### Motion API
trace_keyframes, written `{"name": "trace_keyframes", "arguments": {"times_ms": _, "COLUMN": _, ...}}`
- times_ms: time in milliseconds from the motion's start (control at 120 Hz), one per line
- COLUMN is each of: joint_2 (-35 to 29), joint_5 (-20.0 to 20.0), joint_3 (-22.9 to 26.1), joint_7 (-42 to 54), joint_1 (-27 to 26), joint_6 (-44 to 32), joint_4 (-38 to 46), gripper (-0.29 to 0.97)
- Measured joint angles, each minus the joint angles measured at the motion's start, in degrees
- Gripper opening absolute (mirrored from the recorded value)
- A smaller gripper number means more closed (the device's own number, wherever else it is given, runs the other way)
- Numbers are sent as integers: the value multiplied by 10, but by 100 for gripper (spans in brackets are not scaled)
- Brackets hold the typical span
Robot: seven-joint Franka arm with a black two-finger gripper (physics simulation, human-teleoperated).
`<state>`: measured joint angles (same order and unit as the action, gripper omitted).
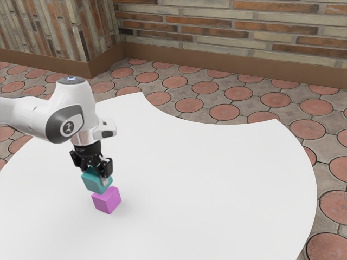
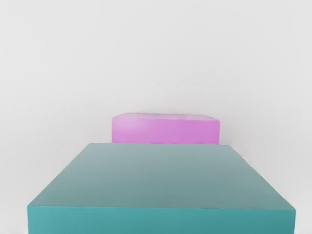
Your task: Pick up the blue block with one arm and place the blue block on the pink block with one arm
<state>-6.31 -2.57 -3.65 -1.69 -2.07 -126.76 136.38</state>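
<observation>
Gripper [image 1: 98, 174]: is clamping the blue block [image 1: 92, 183] between both fingers.
Blue block: is hanging right over the pink block [image 1: 105, 200], offset toward the exterior view's left.
Pink block: is sitting on the white counter [image 1: 217, 179].

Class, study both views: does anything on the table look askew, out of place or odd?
The blue block, gripped by the fingers, is not square over the pink block: it overhangs toward the exterior view's left, and the wrist view shows pink jutting past its edge. Nothing else stands out.
</observation>
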Motion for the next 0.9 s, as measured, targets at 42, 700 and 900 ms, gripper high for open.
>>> {"name": "trace_keyframes", "arguments": {"times_ms": 42, "joint_2": 2, "joint_5": 0, "joint_3": 0, "joint_7": 5, "joint_1": -1, "joint_6": 4, "joint_4": 0, "gripper": 37}}
{"name": "trace_keyframes", "arguments": {"times_ms": 700, "joint_2": 12, "joint_5": 16, "joint_3": -1, "joint_7": 36, "joint_1": -1, "joint_6": 10, "joint_4": -6, "gripper": 37}}
{"name": "trace_keyframes", "arguments": {"times_ms": 900, "joint_2": 14, "joint_5": 17, "joint_3": -1, "joint_7": 38, "joint_1": -1, "joint_6": 6, "joint_4": -7, "gripper": 37}}
